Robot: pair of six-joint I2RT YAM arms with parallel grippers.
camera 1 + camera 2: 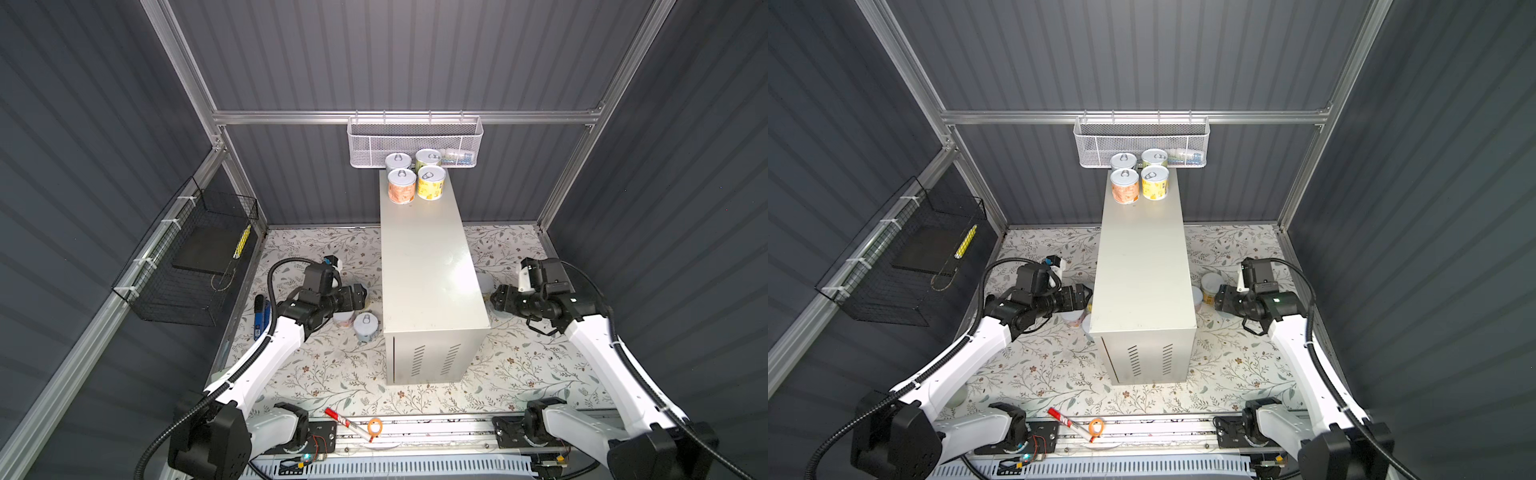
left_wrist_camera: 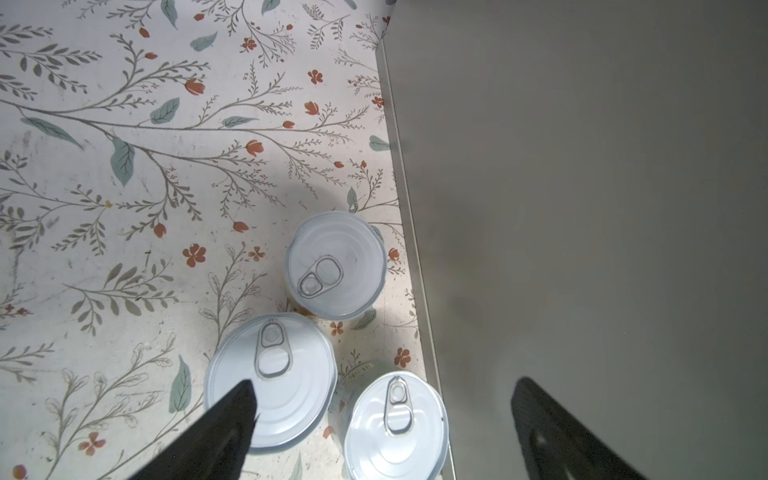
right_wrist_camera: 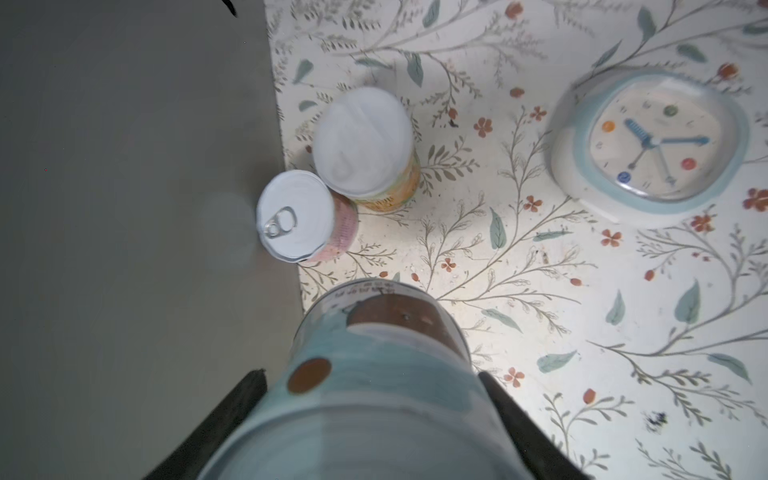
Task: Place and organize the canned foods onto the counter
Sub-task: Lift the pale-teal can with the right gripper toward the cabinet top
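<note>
Floral tabletop (image 1: 332,374), cream counter (image 1: 428,266) standing on it, cans (image 2: 336,266) and clock (image 3: 652,145) alongside

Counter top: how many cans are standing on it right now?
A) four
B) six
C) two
A: on the counter, at its far end, stand the orange-pink can, the yellow can, and behind them a pale can and a greenish can.

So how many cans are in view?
10 cans: four at the counter's far end, three on the floral surface left of it, two right of it, one in the right gripper; others may hide.
</note>
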